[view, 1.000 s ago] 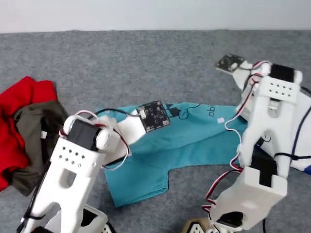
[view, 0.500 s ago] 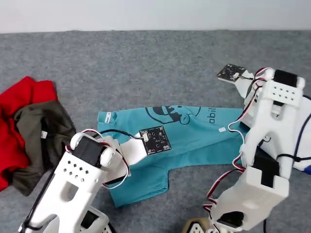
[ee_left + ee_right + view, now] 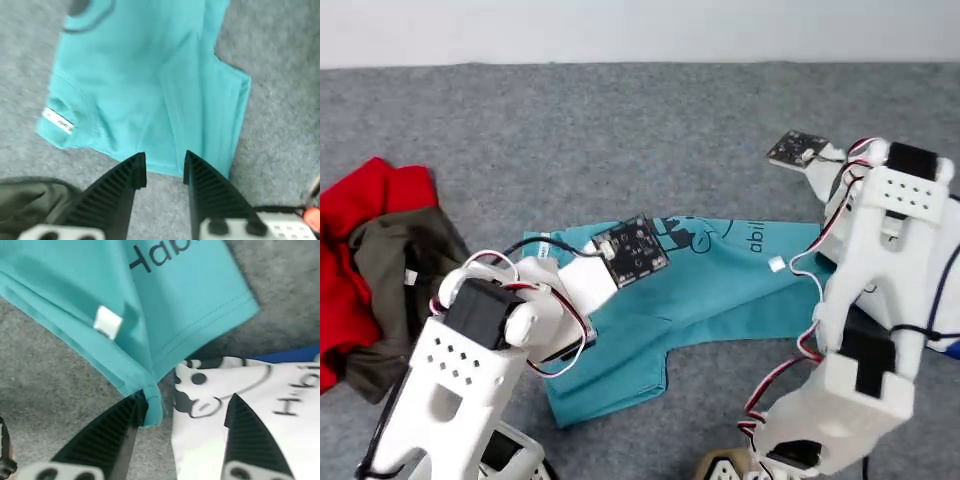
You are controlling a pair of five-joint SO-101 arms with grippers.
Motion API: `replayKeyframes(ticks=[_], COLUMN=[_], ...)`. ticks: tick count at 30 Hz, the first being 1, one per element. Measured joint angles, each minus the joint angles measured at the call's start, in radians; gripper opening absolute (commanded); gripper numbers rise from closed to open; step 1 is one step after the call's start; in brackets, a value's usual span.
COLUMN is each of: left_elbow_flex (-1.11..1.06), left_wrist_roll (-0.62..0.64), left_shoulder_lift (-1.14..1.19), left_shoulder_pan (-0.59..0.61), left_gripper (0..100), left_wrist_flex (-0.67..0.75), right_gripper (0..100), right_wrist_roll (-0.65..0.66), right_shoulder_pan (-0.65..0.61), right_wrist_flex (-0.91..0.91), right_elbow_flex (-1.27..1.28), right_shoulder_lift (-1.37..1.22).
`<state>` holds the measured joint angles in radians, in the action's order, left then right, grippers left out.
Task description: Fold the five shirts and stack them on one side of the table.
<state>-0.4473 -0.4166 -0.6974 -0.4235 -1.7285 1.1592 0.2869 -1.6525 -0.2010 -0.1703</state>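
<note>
A teal shirt (image 3: 720, 290) lies spread across the middle of the grey table, print side up. My left arm (image 3: 490, 320) reaches over its left part. In the left wrist view my left gripper (image 3: 164, 167) hovers open just above the teal shirt's (image 3: 150, 85) edge, holding nothing. My right arm (image 3: 880, 230) stands over the shirt's right end. My right gripper (image 3: 185, 407) is open wide, one finger beside a hanging corner of the teal shirt (image 3: 165, 305), above a white printed shirt (image 3: 250, 405).
A red shirt (image 3: 360, 210) and an olive shirt (image 3: 405, 260) lie crumpled together at the table's left edge. The white shirt (image 3: 948, 250) sits at the right edge under my right arm. The olive shirt (image 3: 25, 195) is close to my left gripper.
My left gripper drew back toward the near edge, then came forward again over the teal shirt. The right arm barely shifted. The shirt lies much as before.
</note>
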Motion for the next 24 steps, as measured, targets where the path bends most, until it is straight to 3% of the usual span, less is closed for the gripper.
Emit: replayKeyframes(ticks=[4, 12, 17, 24], left_elbow_flex=[0.003, -0.026, -0.026, -0.026], left_wrist_roll=[0.043, 0.092, 0.095, 0.087], left_shoulder_lift=[0.000, 0.000, 0.000, 0.000], left_shoulder_pan=[0.000, 0.003, 0.124, 0.313], left_gripper=[2, 2, 2, 2], left_wrist_flex=[0.086, 0.126, 0.126, 0.126], right_gripper=[15.3, 4.3, 3.5, 0.9], right_wrist_roll=[-0.014, -0.201, -0.322, -0.485], right_shoulder_pan=[0.000, -0.037, -0.133, -0.245], right_wrist_flex=[-0.002, -0.008, -0.008, 0.135], right_elbow_flex=[0.000, 0.000, 0.032, 0.060], right_shoulder_lift=[0.091, 0.242, 0.210, -0.048])
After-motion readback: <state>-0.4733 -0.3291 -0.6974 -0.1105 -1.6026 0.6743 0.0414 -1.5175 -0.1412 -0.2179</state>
